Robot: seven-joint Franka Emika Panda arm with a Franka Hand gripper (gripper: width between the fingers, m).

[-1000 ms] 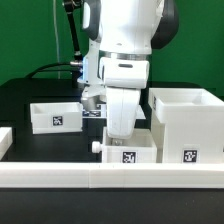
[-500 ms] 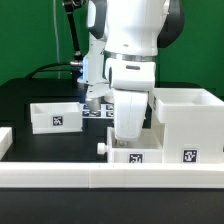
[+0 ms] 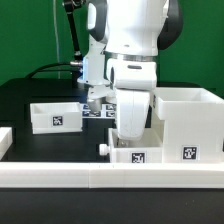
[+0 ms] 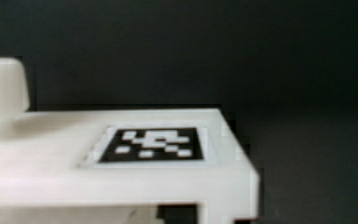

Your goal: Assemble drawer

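Fingers are hidden under the broad hand in the exterior view, and the wrist view shows none clearly; cannot tell whether they are spread, pressed together or pinching. The gripper (image 3: 127, 142) hangs low over the near tray (image 3: 132, 156), fingertips below its rim; contact is not confirmed. In the wrist view a tag (image 4: 155, 146) on a white face sits close and blurred; probably this same tray.

The near tray sits just behind the front rail (image 3: 60, 176), its knob (image 3: 103, 148) pointing to the exterior view's left; the housing (image 3: 186, 125) is just beside it on the right.

Risks: a shallow hold on a thin wall could let the tray tilt or slip when lifted; swung toward the housing, it could catch the housing's edge or the rail and shove the housing askew.

Around: the far tray (image 3: 55, 116) is well apart to the exterior view's left; the marker board (image 3: 97, 113) lies behind the arm, mostly hidden.
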